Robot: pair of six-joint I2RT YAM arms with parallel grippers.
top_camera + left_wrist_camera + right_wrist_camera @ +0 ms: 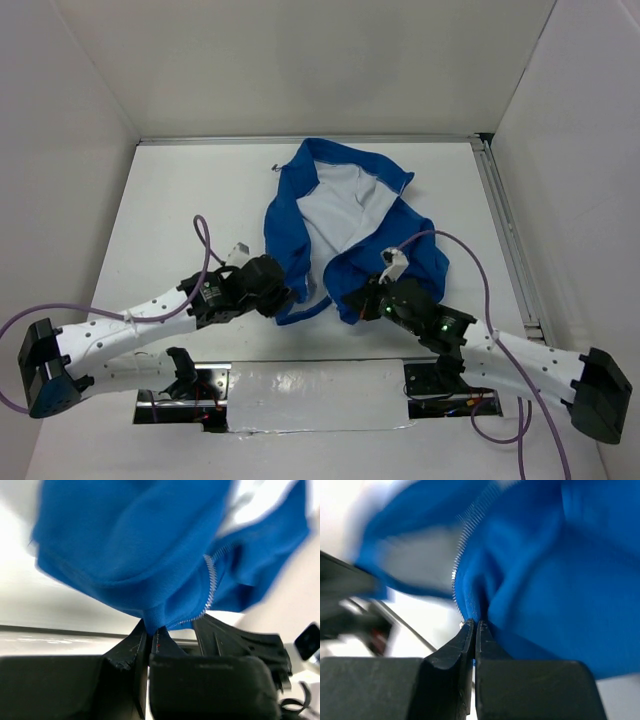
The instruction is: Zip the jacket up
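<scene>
Jacket (345, 215) spread open, white lining up, at far-centre of white table (170, 190) (plain white walls (300, 60) on three sides). Left gripper (150, 632) clamped on blue front edge beside zipper teeth (210, 580). Right gripper (474, 627) pinched tight on other front edge.

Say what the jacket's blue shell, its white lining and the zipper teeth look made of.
The blue shell: soft matte cloth, perhaps fleece; it folds and bunches limply. The white lining: thin matte fabric, creased. The zipper teeth: small, pale, slightly shiny, plastic or metal; too blurred to tell which.
</scene>
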